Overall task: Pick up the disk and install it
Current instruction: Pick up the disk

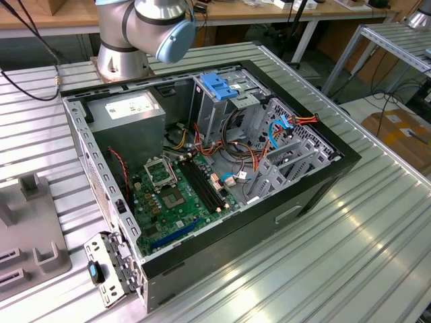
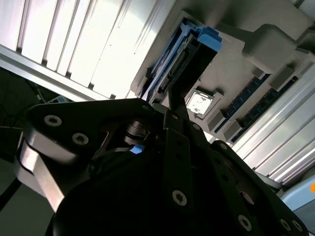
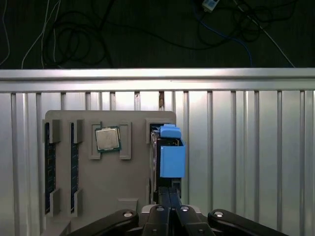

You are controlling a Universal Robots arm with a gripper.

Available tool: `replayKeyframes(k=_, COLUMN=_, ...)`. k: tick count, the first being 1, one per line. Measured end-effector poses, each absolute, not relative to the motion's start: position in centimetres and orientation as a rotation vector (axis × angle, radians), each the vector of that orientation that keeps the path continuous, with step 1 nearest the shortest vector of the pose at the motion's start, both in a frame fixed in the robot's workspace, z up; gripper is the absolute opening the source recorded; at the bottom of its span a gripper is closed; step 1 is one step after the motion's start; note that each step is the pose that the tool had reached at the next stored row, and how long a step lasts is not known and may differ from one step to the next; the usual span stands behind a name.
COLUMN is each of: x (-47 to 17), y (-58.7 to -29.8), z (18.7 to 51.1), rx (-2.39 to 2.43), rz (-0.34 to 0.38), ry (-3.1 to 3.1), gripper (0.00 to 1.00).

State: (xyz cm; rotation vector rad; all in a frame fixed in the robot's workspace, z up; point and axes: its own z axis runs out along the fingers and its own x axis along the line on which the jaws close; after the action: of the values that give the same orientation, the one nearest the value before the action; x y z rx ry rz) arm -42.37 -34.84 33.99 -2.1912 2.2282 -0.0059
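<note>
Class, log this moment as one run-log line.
gripper: at disk | disk: upright in grey fixture slot, beside processor | computer case: open, disk not installed

robot body: silver-grey metal arm joints [image 1: 149,15] | light-blue round joint cap [image 1: 178,33] | black bar-linkage gripper [image 3: 170,192] | silver screw heads [image 3: 128,214] at pivots

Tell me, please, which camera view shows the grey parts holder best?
The first wrist view: it looks down on the grey parts holder, with a processor chip and the disk in its slots. The second wrist view catches it obliquely; the exterior view has part of it at the exterior view's left edge.
</note>
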Motion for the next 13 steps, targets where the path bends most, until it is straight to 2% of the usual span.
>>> replayKeyframes(k=5, x=-42.37, y=-34.84, z=33.98, rx=-2.191, rz=-0.006, ry=2.228, gripper=0.11)
replayKeyframes(k=7, x=-42.37, y=-34.84, z=33.98, rx=-2.191, rz=-0.006, ry=2.228, gripper=0.24)
replayKeyframes(k=8, x=-42.37, y=-34.84, z=33.97, rx=-2.191, rz=-0.006, ry=2.228, gripper=0.24)
replayKeyframes(k=13, x=-42.37, y=-34.84, z=33.96, rx=-2.191, rz=-0.006, ry=2.228, gripper=0.54)
